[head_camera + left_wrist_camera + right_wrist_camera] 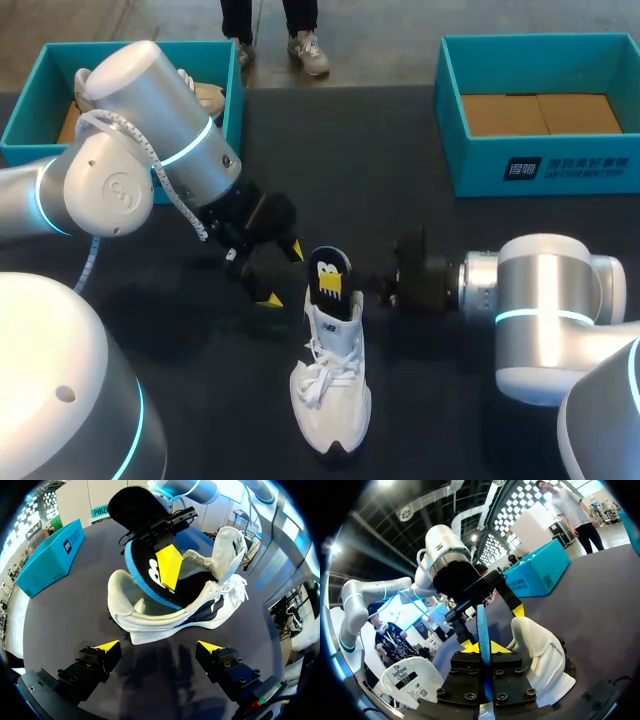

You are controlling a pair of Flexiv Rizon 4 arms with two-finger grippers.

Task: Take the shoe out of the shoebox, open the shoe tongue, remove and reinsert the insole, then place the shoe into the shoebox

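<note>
Right pincer (482,649) clenched on insole (481,622), left pincer (159,646) released beside shoe (150,622): could topple unheld shoe through crooked pulling.

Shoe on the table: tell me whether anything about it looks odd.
The insole sticks half out of the white shoe, rising steeply at its heel end, pinched by the right end effector. It is neither seated nor fully removed.

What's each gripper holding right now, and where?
Right gripper pinches the black, blue-edged insole across its raised end; left gripper is open, holding nothing.
</note>
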